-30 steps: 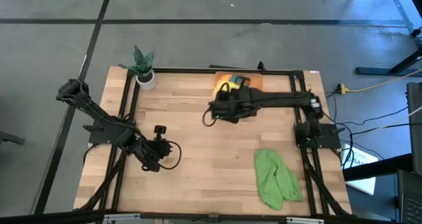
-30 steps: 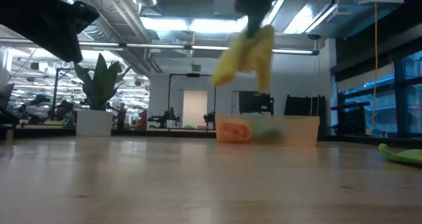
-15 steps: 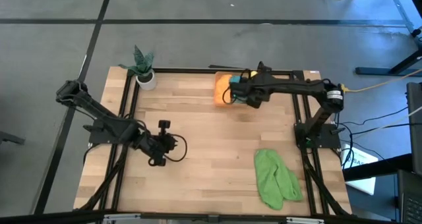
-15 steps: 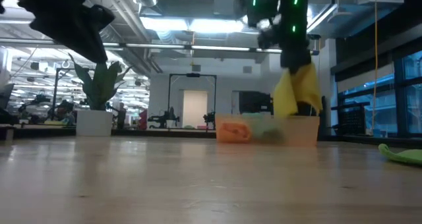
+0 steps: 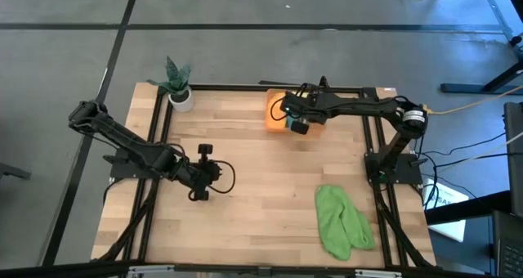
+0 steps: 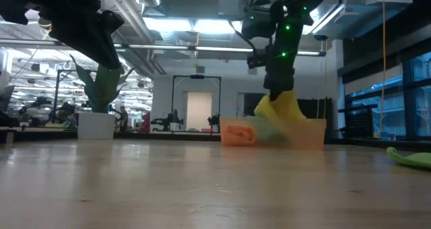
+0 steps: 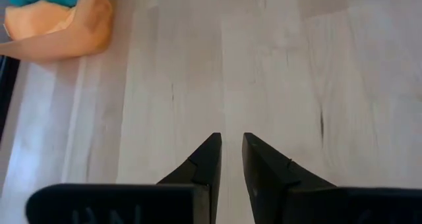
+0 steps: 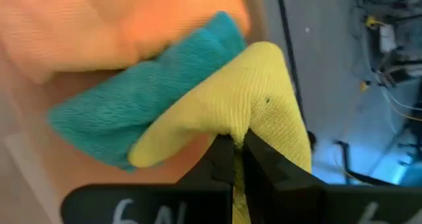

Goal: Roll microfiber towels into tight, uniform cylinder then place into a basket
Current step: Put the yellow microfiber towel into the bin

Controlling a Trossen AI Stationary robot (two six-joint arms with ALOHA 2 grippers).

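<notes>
While the right claw [image 8: 232, 145] is pinched tight on the yellow towel [image 8: 244, 95], it hangs over the basket [image 5: 274, 110] at the far edge of the table [image 5: 261, 188], a little right of that edge's middle. From table height, the yellow cloth droops from that claw down into the translucent orange bin, touching or nearly touching what already lies there. The right wrist view shows the teal towel [image 8: 142, 115] and the orange towel [image 8: 119, 23] lying in the basket just beyond the yellow one, the teal pressed against the yellow fold. Well apart from all this, the light green towel [image 5: 341, 221] lies crumpled and unrolled on the table's near right part. The left claw [image 7: 229, 151] hovers over bare wood at the table's left middle, its fingers narrow with only a slim gap between them, holding nothing. A potted plant [image 5: 177, 83] stands at the far left corner.
</notes>
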